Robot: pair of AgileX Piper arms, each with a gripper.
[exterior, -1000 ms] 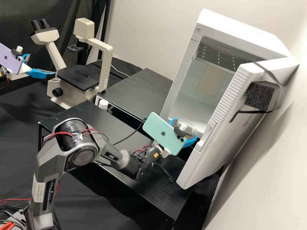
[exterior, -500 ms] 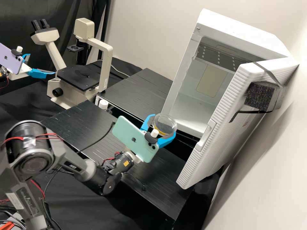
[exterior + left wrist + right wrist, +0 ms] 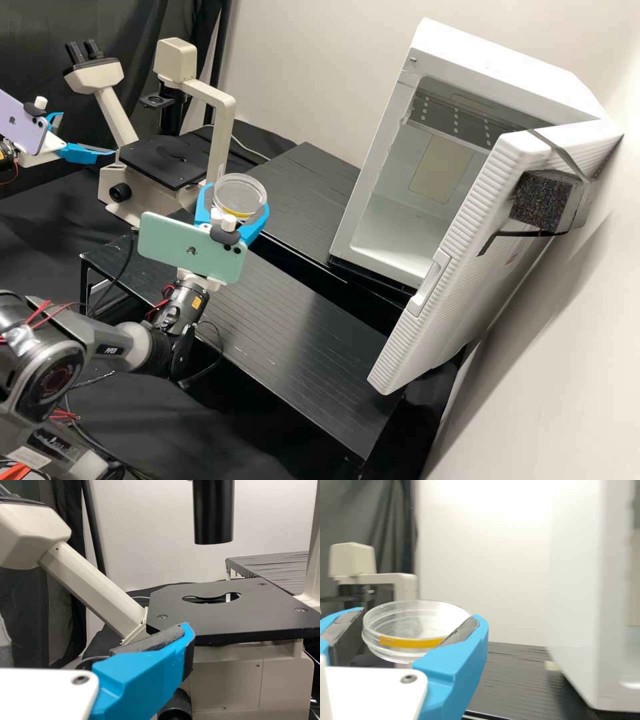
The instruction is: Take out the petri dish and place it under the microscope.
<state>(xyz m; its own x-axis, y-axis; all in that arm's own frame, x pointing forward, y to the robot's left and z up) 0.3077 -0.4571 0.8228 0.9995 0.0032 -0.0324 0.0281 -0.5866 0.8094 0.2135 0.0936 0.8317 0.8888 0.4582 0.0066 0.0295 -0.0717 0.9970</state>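
High view: the right pincer [image 3: 235,198] pinches the petri dish [image 3: 241,189] between its two blue fingers [image 3: 257,223].

From the middle of the high view, a black slatted table [image 3: 313,340] stands at six o'clock, and another black table [image 3: 300,187] lies between eleven and twelve. Black cloth [image 3: 193,427] spreads at seven. A dark curtain [image 3: 33,40] hangs at ten, with a pale cable [image 3: 250,148] at eleven. The pale wall [image 3: 320,60] rises at twelve; a dark foam block [image 3: 543,200] sits near three.
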